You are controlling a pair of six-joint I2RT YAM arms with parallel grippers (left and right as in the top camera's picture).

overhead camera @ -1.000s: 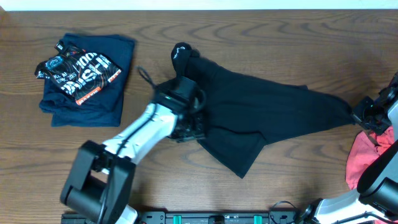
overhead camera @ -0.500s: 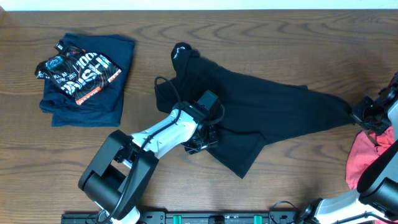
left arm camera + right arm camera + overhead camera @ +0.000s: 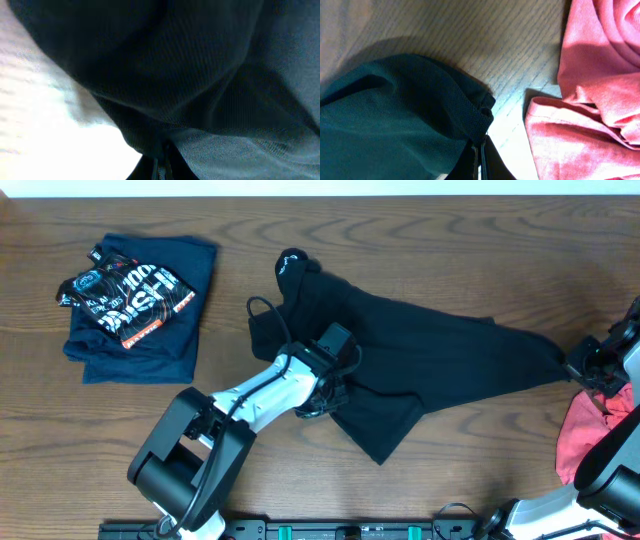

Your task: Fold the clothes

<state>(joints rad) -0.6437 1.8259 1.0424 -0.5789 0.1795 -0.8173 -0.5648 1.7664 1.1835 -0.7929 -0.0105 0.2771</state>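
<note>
A plain black garment (image 3: 420, 360) lies spread across the middle of the table, with a small white logo (image 3: 290, 262) at its upper left end. My left gripper (image 3: 325, 402) is shut on its lower left edge; dark fabric (image 3: 200, 75) fills the left wrist view. My right gripper (image 3: 578, 367) is shut on the garment's stretched right corner (image 3: 475, 117). A navy printed tee (image 3: 140, 305) lies folded at the far left. A coral-red garment (image 3: 600, 430) is bunched at the right edge and also shows in the right wrist view (image 3: 590, 85).
A black cable (image 3: 262, 308) loops over the left arm (image 3: 250, 395) near the black garment's left side. Brown wood table (image 3: 480, 240) shows around the clothes. The coral-red garment lies just on the near side of my right gripper.
My left gripper has moved right, from the garment's left edge to under its lower left part, and the lower flap has bunched slightly. The right arm has not moved.
</note>
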